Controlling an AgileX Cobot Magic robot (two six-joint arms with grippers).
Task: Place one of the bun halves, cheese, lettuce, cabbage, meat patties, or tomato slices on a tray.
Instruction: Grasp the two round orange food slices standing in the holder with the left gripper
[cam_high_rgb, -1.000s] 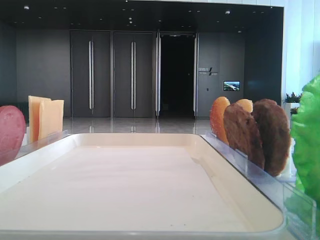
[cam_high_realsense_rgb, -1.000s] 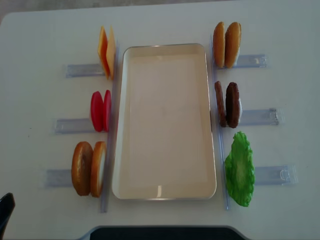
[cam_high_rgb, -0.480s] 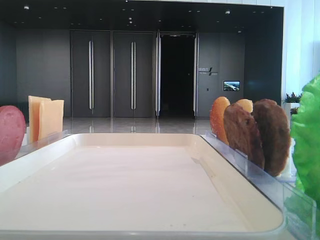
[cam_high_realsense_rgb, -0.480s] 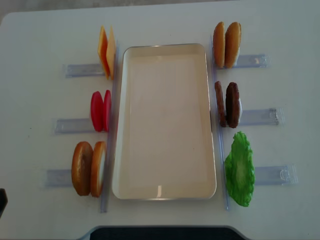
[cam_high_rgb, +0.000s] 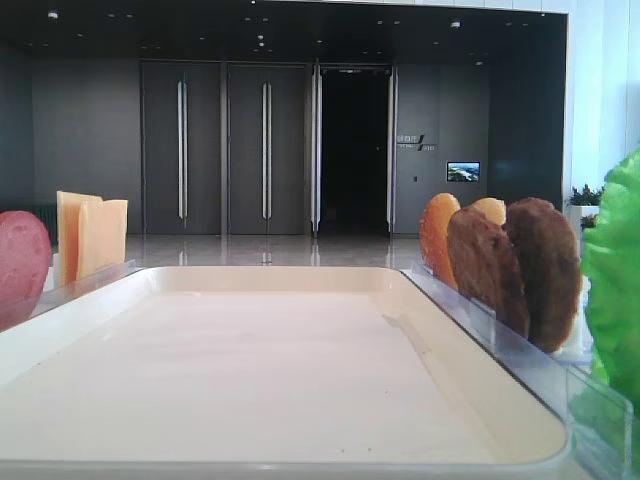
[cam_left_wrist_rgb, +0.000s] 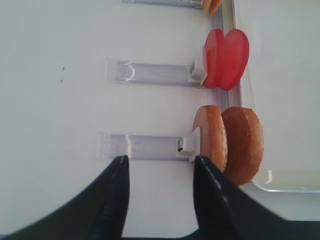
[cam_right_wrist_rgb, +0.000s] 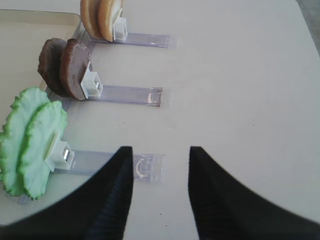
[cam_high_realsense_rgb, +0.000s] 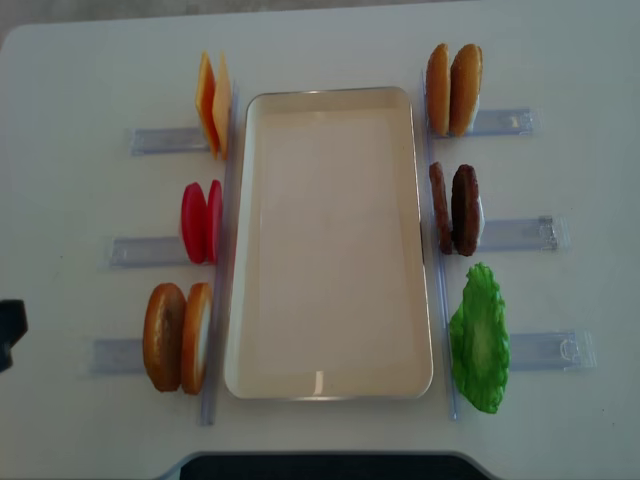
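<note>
Tray (cam_high_realsense_rgb: 330, 250) mid-bench, bare, nothing placed yet. Bun halves (cam_high_realsense_rgb: 178, 337) upright on edge in near-left clear rack (cam_high_realsense_rgb: 120, 355), just beside tray's left rim; second bun pair (cam_high_realsense_rgb: 453, 89) at far right. Tomato slices (cam_high_realsense_rgb: 200, 221) and cheese (cam_high_realsense_rgb: 212, 103) up the left side; meat patties (cam_high_realsense_rgb: 455, 209) and lettuce (cam_high_realsense_rgb: 478, 338) on the right. Left end effector (cam_left_wrist_rgb: 159, 200) open, empty, hovering over the near-left rack, apart from the buns. Right end effector (cam_right_wrist_rgb: 160, 195) open too, empty, over the lettuce rack.

Likely step: reach for a near-left bun half with the left one.
- Line jaws up across the disc's thin edge, not its flat faces.
- Take one half only, probably the outer; avoid pinching both.
- Lift straight up clear of the rack clip before crossing over.
- Clear the tray rim, lay flat on the floor, then release low.
</note>
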